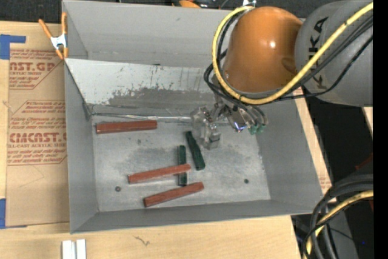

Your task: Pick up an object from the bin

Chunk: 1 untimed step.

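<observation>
Three red sticks [126,127] on scuffed bin [233,170]

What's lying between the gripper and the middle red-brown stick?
In the camera view, a short dark green stick lies between the gripper and the middle red-brown stick; a longer green stick lies nearer the gripper.

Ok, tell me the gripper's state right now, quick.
Gripper: cannot be told whether open or closed. It sits at the top end of a slanted dark green stick, right of the middle of the bin; nothing visibly held.
</observation>
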Each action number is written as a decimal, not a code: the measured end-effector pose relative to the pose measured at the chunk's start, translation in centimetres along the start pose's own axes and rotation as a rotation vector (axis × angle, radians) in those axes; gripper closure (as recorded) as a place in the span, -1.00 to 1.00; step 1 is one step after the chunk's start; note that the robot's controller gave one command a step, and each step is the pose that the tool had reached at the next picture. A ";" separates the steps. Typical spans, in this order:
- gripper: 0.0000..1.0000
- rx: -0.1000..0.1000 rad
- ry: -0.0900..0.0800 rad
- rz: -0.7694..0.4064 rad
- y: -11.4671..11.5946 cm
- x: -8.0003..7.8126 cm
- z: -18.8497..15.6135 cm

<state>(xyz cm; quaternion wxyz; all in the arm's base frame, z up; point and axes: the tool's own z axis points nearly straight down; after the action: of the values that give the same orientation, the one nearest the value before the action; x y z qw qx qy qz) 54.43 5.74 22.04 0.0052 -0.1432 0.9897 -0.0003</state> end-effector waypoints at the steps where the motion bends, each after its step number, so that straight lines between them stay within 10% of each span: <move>1: -1.00 -0.003 0.007 -0.001 0.1 0.1 0.5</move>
<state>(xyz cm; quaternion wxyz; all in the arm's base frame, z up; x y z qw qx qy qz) 54.28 5.79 21.59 0.0013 -0.1437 0.9896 0.0006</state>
